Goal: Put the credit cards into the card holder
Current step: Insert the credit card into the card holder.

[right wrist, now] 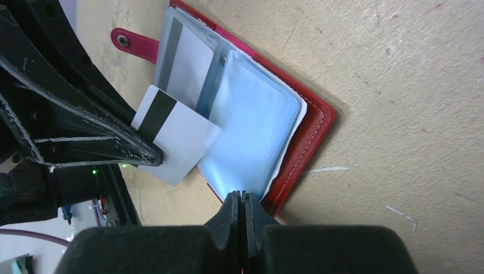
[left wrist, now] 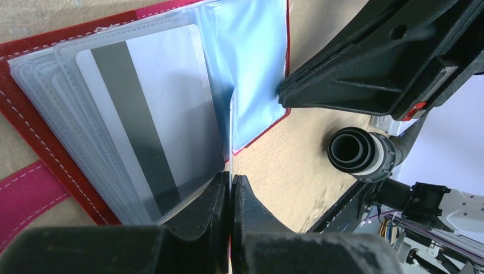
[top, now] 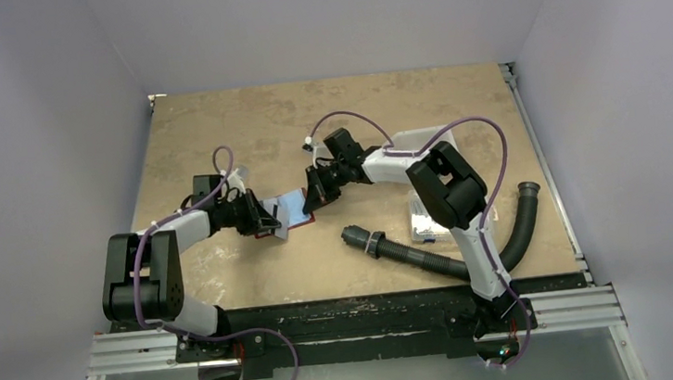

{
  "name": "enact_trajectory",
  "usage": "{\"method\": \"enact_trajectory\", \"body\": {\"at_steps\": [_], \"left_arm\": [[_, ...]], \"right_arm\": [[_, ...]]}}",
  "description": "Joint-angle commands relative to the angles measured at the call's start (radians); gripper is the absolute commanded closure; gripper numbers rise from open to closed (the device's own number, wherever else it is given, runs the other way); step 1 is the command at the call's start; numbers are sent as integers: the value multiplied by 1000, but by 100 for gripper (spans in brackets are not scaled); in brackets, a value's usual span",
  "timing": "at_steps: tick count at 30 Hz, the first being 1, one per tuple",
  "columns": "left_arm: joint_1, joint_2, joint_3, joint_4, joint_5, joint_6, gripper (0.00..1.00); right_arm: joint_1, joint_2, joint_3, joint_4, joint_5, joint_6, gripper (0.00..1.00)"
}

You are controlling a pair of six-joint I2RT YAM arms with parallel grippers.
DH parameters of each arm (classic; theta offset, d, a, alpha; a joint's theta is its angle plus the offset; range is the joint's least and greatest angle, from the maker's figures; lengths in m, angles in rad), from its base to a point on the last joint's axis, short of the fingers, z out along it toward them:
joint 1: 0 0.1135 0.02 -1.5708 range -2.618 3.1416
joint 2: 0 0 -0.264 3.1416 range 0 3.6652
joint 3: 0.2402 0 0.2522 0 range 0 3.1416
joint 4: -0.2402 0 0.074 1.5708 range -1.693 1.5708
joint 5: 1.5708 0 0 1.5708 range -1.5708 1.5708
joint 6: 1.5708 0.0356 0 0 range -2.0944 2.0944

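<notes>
One open card holder (right wrist: pixel 311 128) mid-frame; two credit cards: one sleeved (right wrist: pixel 185 65), one (right wrist: pixel 180 145) gripped by left jaws; right jaws pinch a sleeve (right wrist: pixel 251 131).

Card holder (right wrist: pixel 313 130): red cover with white dashed stitching, pale blue translucent sleeves. Closing tab (right wrist: pixel 134 44): pinkish red. Credit card (right wrist: pixel 182 144): pale grey face crossed by one dark grey stripe. Counter (right wrist: pixel 399 85): mottled tan. Hose (top: pixel 414 255): black, ribbed. Cable (top: pixel 344 114): purple.
</notes>
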Motion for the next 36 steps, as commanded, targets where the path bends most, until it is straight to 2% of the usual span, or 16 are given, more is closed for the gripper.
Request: {"method": "enact_trajectory", "body": {"at_steps": [1,10,14,25,32,36], "left_arm": [[2,3,-41,118,46,-45,100],[13,24,-106,360,-17,-227,100],[12,35,-105,401,-59,-258,100],[9,83,-118,486,-50,-305,100],[6,72,-177,551,-70,-361,100],[-42,62,-207,597,-119,-410,100]], "right_arm": [[-19,63,23,-109,65,-119,100],[-20,82,39,-119,46,-137,100],[-19,83,39,-121,47,-137,100],[-20,78,26,-118,54,-135,100],[-19,78,16,-108,64,-124,100],[-18,76,6,-89,62,-105,100]]}}
